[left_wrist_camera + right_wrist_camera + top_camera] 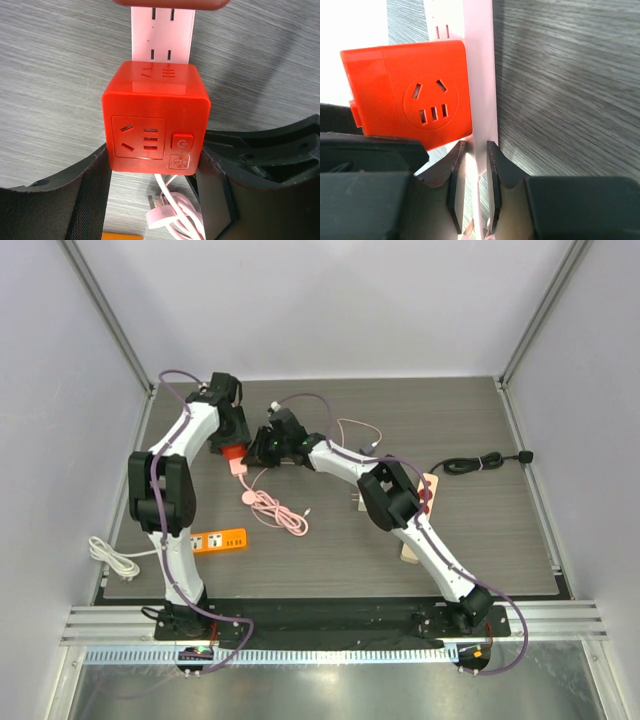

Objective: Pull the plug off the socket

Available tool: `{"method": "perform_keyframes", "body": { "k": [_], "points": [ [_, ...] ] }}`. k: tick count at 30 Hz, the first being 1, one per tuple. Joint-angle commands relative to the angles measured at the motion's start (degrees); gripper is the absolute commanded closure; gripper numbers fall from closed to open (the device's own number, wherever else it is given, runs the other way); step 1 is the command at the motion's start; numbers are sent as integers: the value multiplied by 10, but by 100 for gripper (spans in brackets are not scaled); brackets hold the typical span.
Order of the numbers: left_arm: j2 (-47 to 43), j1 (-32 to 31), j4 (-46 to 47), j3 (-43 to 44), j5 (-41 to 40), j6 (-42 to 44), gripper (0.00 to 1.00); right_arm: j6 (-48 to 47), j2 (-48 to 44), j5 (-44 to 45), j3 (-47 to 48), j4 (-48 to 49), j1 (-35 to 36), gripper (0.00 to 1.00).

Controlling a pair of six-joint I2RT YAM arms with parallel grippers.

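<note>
A red cube plug (233,451) sits in the upper left of the overhead view. It is plugged into one end of a pale pink socket strip (242,470) lying on the grey wood-grain table (400,570). The left gripper (152,172) has its jaws pressed against two opposite sides of the cube. The right gripper (475,165) has its jaws pinching the strip, just beside the cube. A pink cord (275,508) lies coiled just below the strip. An orange power strip (220,540) lies at lower left, and a black cable (480,463) at the right.
</note>
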Motion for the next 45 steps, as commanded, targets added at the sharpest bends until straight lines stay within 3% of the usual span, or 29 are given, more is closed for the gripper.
{"method": "perform_keyframes", "body": {
  "k": [1, 3, 7, 9, 14, 20, 24, 28, 34, 38, 45],
  "points": [
    [-27, -22, -22, 50, -4, -16, 100, -29, 53, 89, -4, -85, 3, 78],
    [-33, -32, -27, 51, -67, 5, 100, -32, 53, 90, -1, -86, 3, 78],
    [-59, -35, 17, 14, -23, 19, 100, -47, 48, 45, -10, -51, -2, 73],
    [-56, -37, 17, 16, -13, 28, 100, -44, 27, -15, -53, 28, -10, 68],
    [-47, -37, 6, 24, -18, 49, 100, -43, -54, -44, -172, 148, -44, 59],
    [-67, -37, 23, 8, -9, 72, 100, -76, -93, -73, -203, 180, -84, 50],
    [-64, -38, 21, 6, -25, 86, 100, -31, -97, -108, -225, 244, -102, 48],
    [-63, -38, 28, 1, -2, 90, 100, -15, -83, -112, -210, 255, -106, 47],
    [-67, -48, 38, -13, 7, 96, 100, 31, 6, -131, -27, 189, -108, 41],
    [-57, -54, 29, -1, 7, 97, 100, 101, 14, -133, -58, 243, -103, 36],
    [-69, -54, 34, 0, 27, 88, 100, 148, 5, -116, -73, 215, -80, 36]
  ]
}}
